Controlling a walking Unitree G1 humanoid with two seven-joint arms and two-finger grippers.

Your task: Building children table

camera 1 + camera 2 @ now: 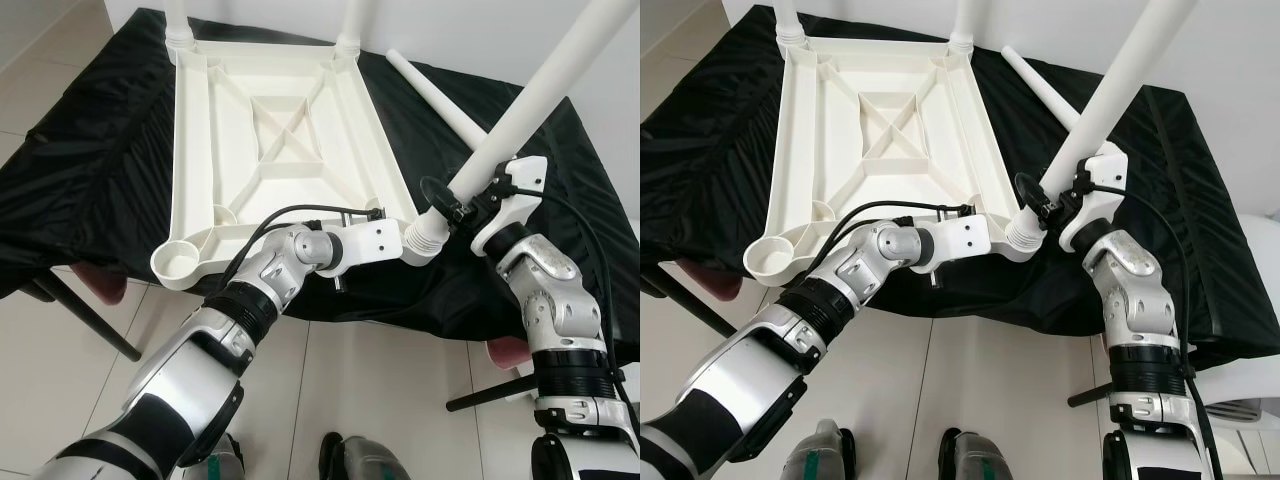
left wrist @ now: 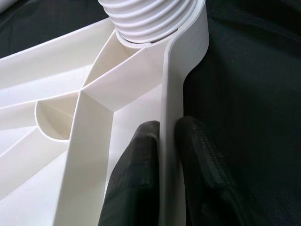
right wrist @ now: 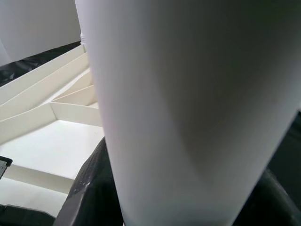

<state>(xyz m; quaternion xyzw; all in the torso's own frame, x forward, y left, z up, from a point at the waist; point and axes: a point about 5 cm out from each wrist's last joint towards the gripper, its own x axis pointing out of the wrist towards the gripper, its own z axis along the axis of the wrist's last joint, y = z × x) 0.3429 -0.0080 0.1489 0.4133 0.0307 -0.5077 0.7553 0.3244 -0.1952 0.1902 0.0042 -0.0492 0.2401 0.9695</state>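
Observation:
The white plastic table top (image 1: 195, 150) lies upside down on a black-covered table (image 1: 80, 170). Two white legs (image 1: 178, 20) stand in its far corners. My left gripper (image 2: 168, 123) is shut on the top's rim, one finger on each side, just beside the near right corner socket. My right gripper (image 1: 455, 205) is shut on a third white leg (image 1: 540, 90), which leans up to the right. That leg's ribbed threaded end (image 1: 425, 235) sits at the near right socket. The near left socket (image 1: 178, 262) is an open round cup. A loose leg (image 1: 440, 95) lies on the cloth.
The black cloth hangs over the table's front edge, with dark table legs (image 1: 90, 320) on the pale tiled floor below. A reddish stool (image 1: 95, 282) stands under the left side. My feet (image 1: 350, 460) are close to the table. A white wall lies behind.

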